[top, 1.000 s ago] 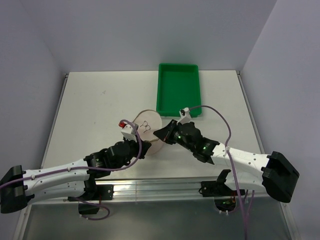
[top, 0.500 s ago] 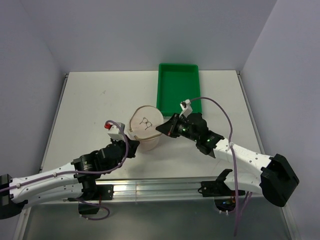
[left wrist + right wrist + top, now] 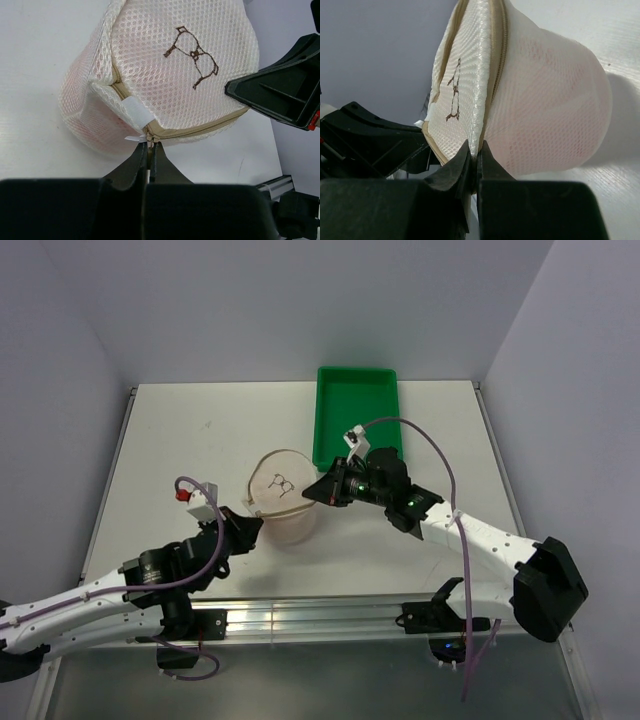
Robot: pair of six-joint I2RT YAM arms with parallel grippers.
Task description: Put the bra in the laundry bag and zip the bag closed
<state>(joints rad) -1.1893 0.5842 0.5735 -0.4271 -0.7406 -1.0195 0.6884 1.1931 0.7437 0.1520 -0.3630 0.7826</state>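
The cream mesh laundry bag (image 3: 284,498) is held up above mid-table with its printed mark on the round top. The pale pink bra (image 3: 95,112) shows through its mesh side, also in the right wrist view (image 3: 555,110). My left gripper (image 3: 252,525) is at the bag's near-left side, shut on the zipper pull (image 3: 150,146) on the tan zipper line. My right gripper (image 3: 318,490) is at the bag's right edge, shut on the bag's rim seam (image 3: 479,135).
A green tray (image 3: 356,418) stands just behind and right of the bag. The table's near edge with a metal rail (image 3: 320,612) runs in front of the arms. Grey walls close in the sides.
The left gripper has drawn back to the left along the zipper line. The right gripper and the bag have risen a little.
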